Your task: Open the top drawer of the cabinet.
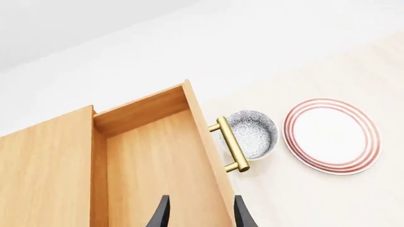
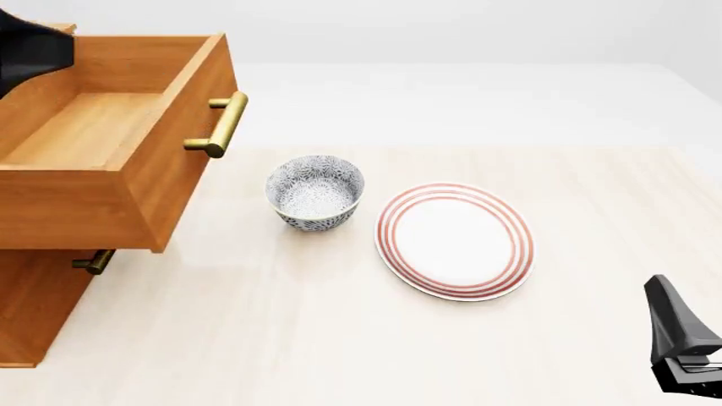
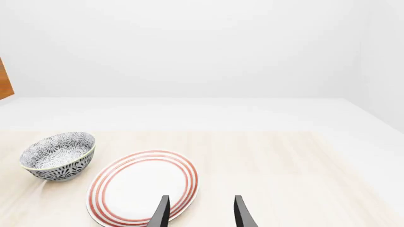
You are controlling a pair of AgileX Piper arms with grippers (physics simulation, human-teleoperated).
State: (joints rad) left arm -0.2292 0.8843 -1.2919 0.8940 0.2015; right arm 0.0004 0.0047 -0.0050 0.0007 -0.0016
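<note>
The top drawer [image 2: 101, 127] of the orange-brown cabinet [image 2: 34, 313] stands pulled far out, its empty wooden inside showing. Its brass bar handle [image 2: 220, 125] points toward the table's middle. In the left wrist view my left gripper [image 1: 200, 215] is open above the drawer [image 1: 158, 161], its dark fingers to either side of the front panel's top edge and apart from the handle [image 1: 230, 146]. The left arm [image 2: 29, 46] shows only as a black shape at the front view's far left. My right gripper [image 3: 200, 215] is open and holds nothing, low at the near right [image 2: 682, 347].
A blue-patterned bowl [image 2: 316, 192] stands just right of the open drawer. A white plate [image 2: 455, 240] with red rings lies beside it. A lower drawer's brass handle [image 2: 96, 260] peeks out under the open one. In the right wrist view the plate [image 3: 144, 187] lies ahead of the fingers and to the left.
</note>
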